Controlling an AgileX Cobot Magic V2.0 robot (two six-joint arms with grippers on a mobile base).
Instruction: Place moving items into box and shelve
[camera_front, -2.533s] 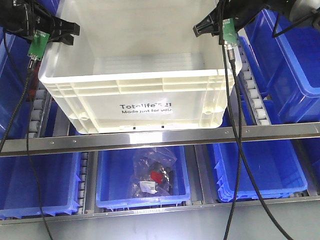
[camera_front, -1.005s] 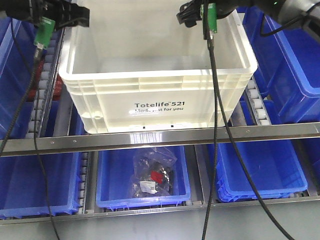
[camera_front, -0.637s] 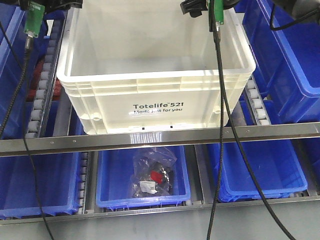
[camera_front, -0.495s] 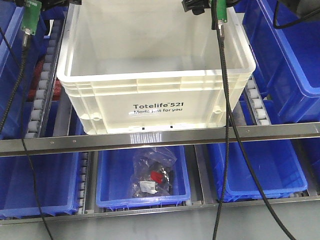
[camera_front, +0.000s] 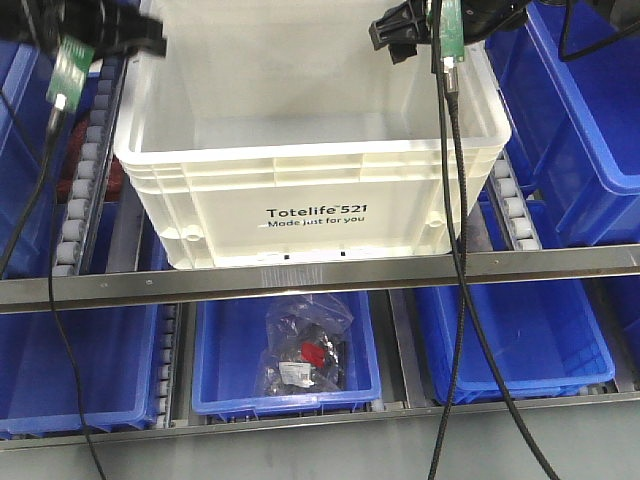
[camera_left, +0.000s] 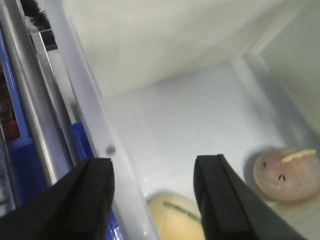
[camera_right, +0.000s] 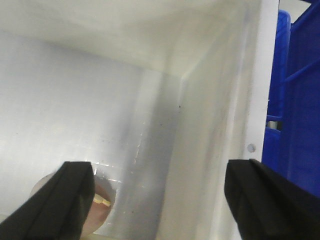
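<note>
Two moving items, cream (camera_left: 175, 216) and pinkish-brown (camera_left: 283, 173), lie in the box (camera_front: 300, 160); I see left fingers (camera_left: 95, 200) and right fingers (camera_right: 75, 200) apart, empty, each spanning a box wall.

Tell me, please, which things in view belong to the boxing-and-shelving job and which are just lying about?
Job: white crate; cream lump and pinkish-brown lump inside it; left gripper; right gripper.

Lying about: blue bins; bagged parts in the lower middle bin.
</note>
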